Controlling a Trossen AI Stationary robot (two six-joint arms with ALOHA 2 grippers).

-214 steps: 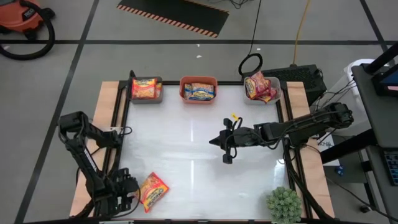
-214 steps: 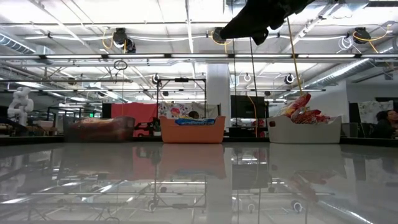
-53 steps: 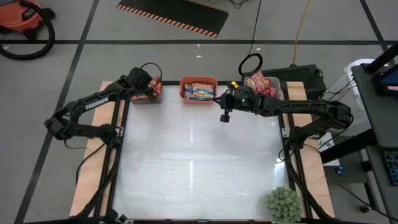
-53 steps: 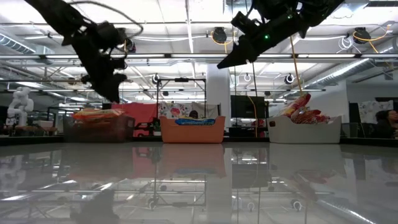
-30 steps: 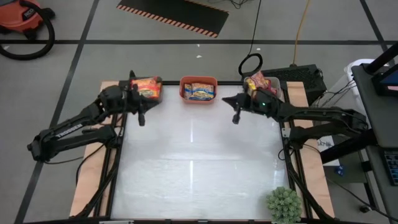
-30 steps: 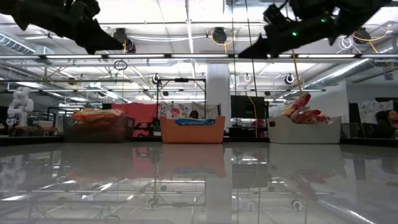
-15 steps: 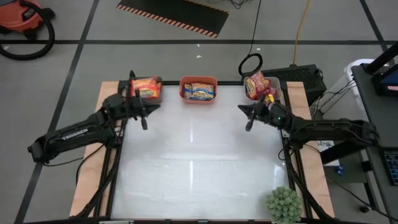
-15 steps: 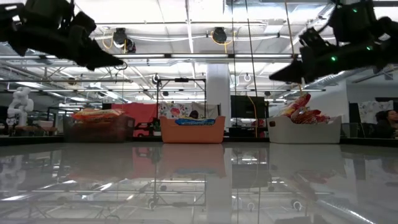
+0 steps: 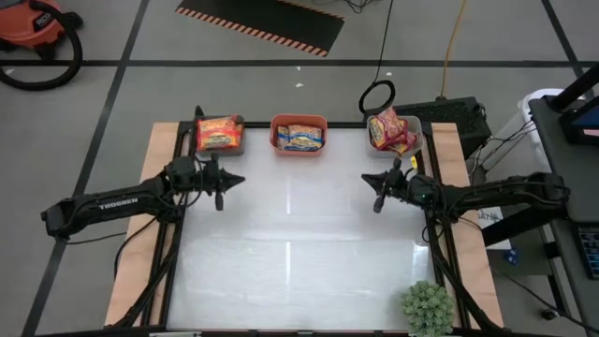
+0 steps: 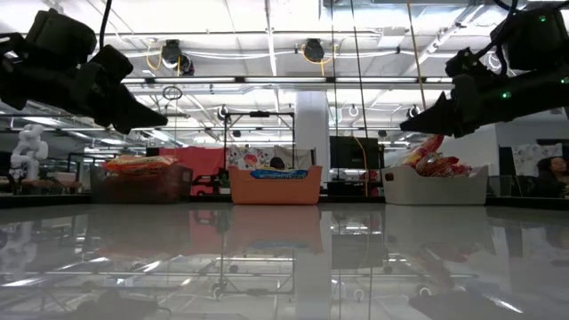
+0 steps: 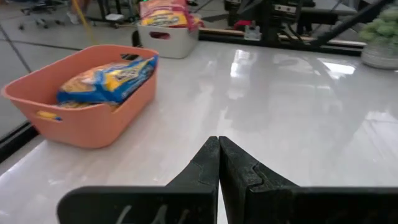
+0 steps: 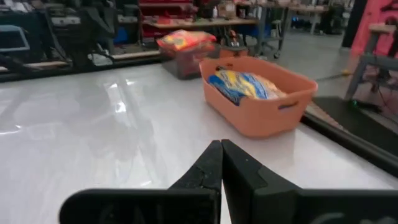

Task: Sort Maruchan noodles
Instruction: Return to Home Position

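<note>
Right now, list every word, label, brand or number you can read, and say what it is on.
"TROSSEN": white letters on the dark left robot arm.
Print on the orange-yellow plastic noodle packets, blue-and-yellow packets and red-and-white packets: too small to read.
Nothing else is readable.

Open tabletop (image 9: 290,253) runs across the centre and bottom of the frame. Along its top edge stand a dark gray bin (image 9: 242,139), an orange bin (image 9: 299,119) and a light gray bin (image 9: 417,134). A plant (image 9: 428,307) blocks the lower right corner. The left gripper (image 9: 236,179) and right gripper (image 9: 368,180) hang at mid-left and mid-right, with a wide gap between them.
</note>
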